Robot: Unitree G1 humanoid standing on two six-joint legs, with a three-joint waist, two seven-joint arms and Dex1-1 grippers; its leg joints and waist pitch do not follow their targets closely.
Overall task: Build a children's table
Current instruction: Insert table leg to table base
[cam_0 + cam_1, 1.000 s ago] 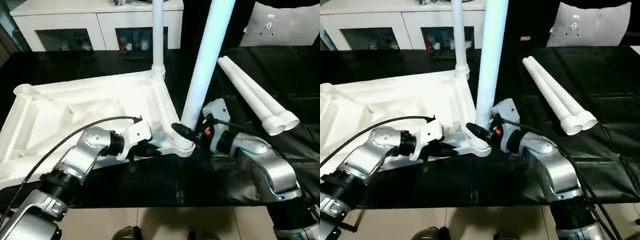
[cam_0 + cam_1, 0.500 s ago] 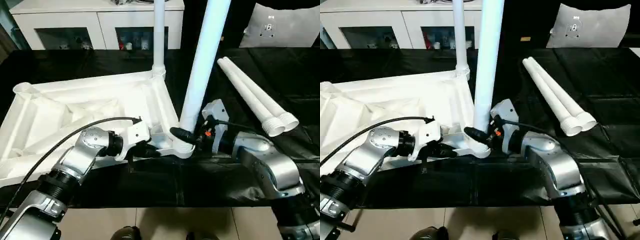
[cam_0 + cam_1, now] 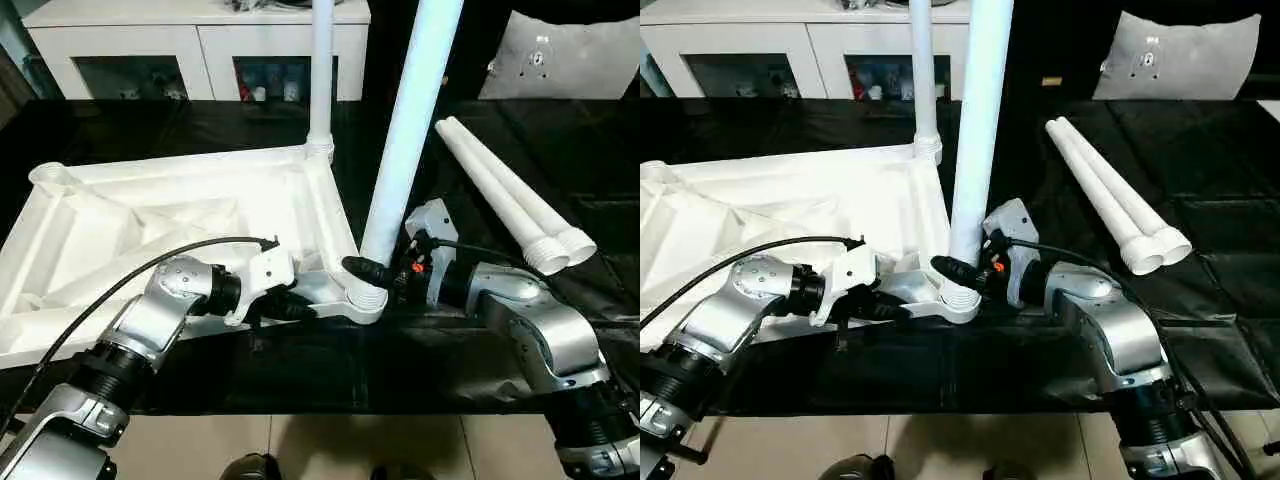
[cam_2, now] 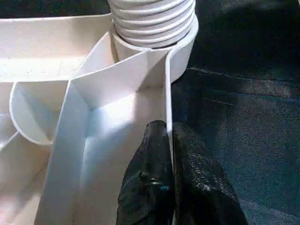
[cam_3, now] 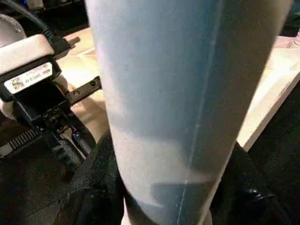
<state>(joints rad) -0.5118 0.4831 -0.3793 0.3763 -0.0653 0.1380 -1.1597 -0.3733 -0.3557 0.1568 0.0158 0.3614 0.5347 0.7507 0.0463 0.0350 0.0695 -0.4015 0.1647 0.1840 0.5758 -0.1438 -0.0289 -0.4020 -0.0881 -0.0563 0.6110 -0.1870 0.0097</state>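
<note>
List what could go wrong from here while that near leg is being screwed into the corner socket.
1. The near leg stands tilted in its corner socket, with thread rings exposed in the left wrist view; it might cross-thread.
2. The left pincer clamps just the thin rim of the tabletop; it may slip and let the top turn.
3. The right pincer grips low on the leg, so the tall top could sway toward the far leg.

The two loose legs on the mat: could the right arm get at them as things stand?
Probably not yet. The right gripper is shut on the standing leg at its corner socket. The two loose legs lie on the mat on that arm's side with nothing between, so once it lets go the way looks free.
</note>
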